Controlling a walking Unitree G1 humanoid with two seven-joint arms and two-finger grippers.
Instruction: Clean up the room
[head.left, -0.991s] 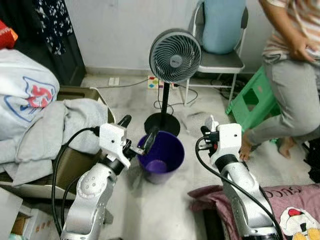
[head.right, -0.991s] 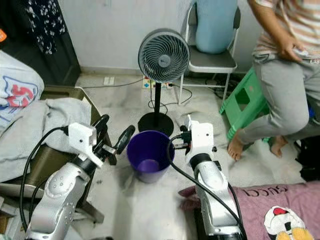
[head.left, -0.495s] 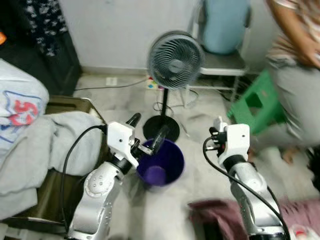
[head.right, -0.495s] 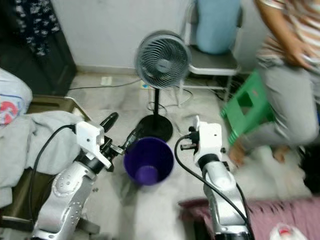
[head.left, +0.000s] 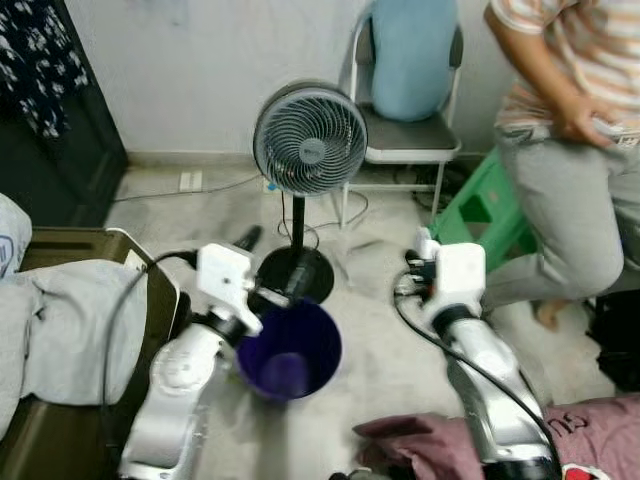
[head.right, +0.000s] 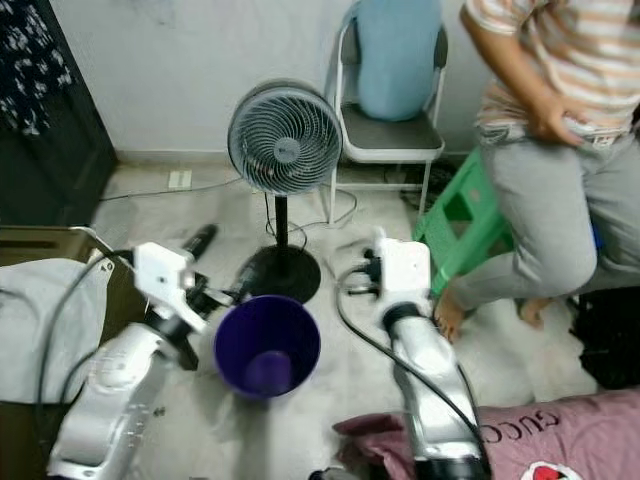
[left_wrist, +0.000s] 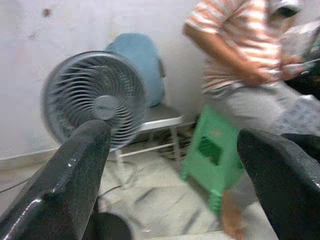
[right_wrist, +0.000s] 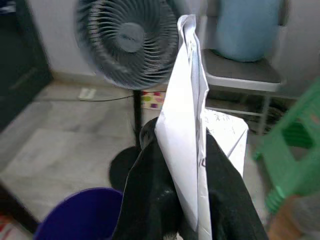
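A purple bin (head.left: 288, 355) stands on the floor in front of me, with its open top facing up. My left gripper (head.left: 268, 266) hovers open at the bin's far left rim, and its fingers (left_wrist: 70, 170) are spread wide with nothing between them. My right gripper (right_wrist: 190, 200) is raised to the right of the bin and is shut on a folded white paper (right_wrist: 187, 110), which sticks up between the fingers (right_wrist: 150, 195). From the head, the paper (head.left: 424, 240) is a small white tip above the right wrist.
A standing fan (head.left: 306, 140) is just behind the bin, on a black round base. Behind that is a chair with a blue cushion (head.left: 405, 60). A person (head.left: 570, 150) stands at the right by a green stool (head.left: 480, 215). Grey clothes (head.left: 60, 320) lie at the left and a pink cloth (head.left: 430, 450) at the lower right.
The whole picture has shifted because the camera moved. The bin now sits lower and further left in view. The left gripper stays open by the rim and the right still holds the paper.
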